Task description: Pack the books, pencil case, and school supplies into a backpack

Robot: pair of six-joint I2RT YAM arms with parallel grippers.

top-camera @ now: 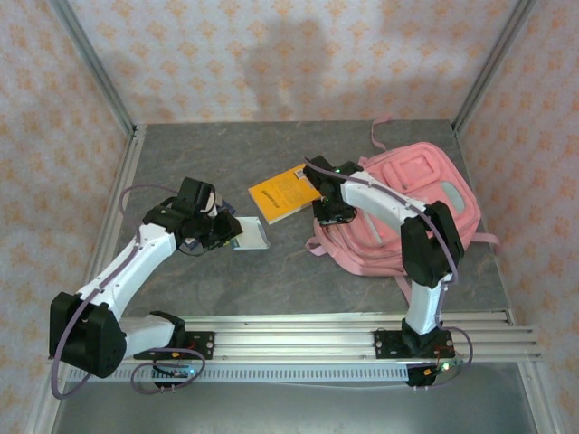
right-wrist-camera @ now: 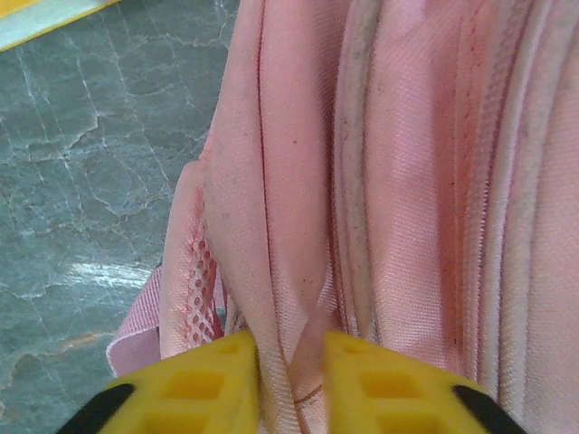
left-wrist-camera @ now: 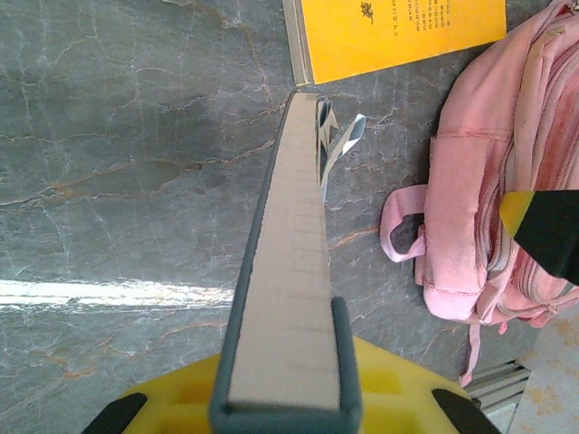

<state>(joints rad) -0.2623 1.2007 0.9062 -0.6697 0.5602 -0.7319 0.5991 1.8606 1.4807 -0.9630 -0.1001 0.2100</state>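
Left fingers (left-wrist-camera: 176, 398) narrow around the blue-grey book (left-wrist-camera: 285, 289), right fingers (right-wrist-camera: 199, 384) closing on a backpack (right-wrist-camera: 407, 181) fold.

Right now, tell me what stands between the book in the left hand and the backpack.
Only bare table separates the book in the left hand from the backpack. The orange book lies just off that line, on the far side, and the right hand is closing on the backpack's near edge.

Across the table (top-camera: 226, 163)
Backpack (top-camera: 412, 172) at three o'clock; paperback (top-camera: 282, 193) beside it, at its nine; slim book (top-camera: 251, 233) at paperback's seven.
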